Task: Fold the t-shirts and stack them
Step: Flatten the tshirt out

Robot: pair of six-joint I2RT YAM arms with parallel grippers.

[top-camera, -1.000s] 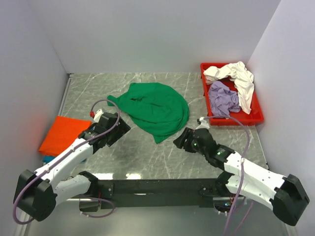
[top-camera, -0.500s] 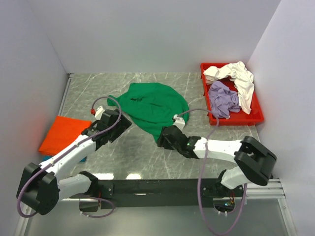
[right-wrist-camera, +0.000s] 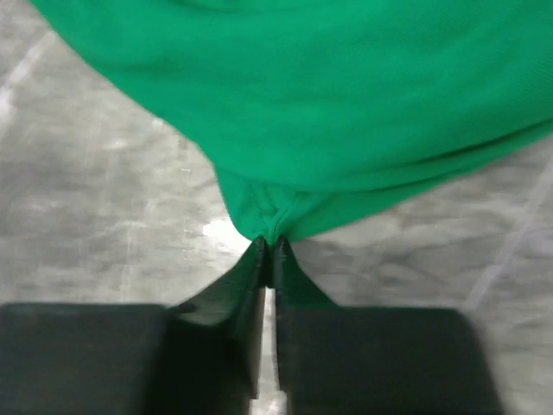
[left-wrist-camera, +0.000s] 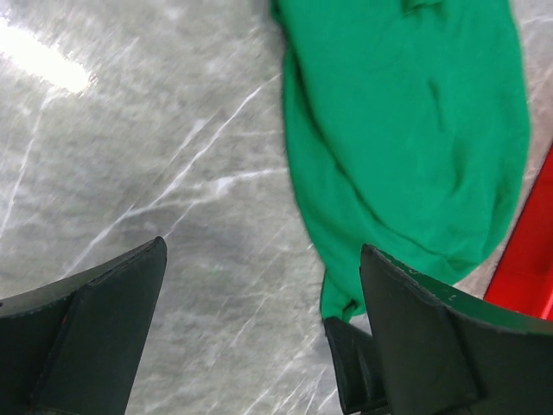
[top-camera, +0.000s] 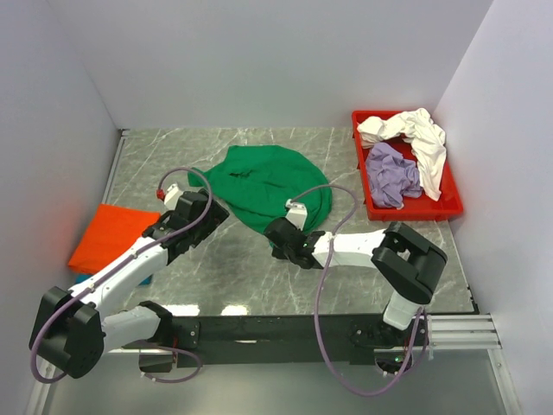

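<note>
Pinching the near tip of the green t-shirt (top-camera: 272, 186), the right fingers (right-wrist-camera: 246, 285) press together on it; the left fingers (left-wrist-camera: 104, 303) hang spread. Crumpled mid-counter (top-camera: 242, 277), the cloth looks light and limp; corners and hems seem the best holds.

Red rectangular plastic tray (top-camera: 413, 213): rests flat on a grey marble-patterned tabletop (top-camera: 251, 277). The tabletop extends left of the tray and nearward from it. A plain white side wall (top-camera: 510, 130) stands just right of the tray. A white back wall (top-camera: 259, 60) stands just behind the tray.
</note>
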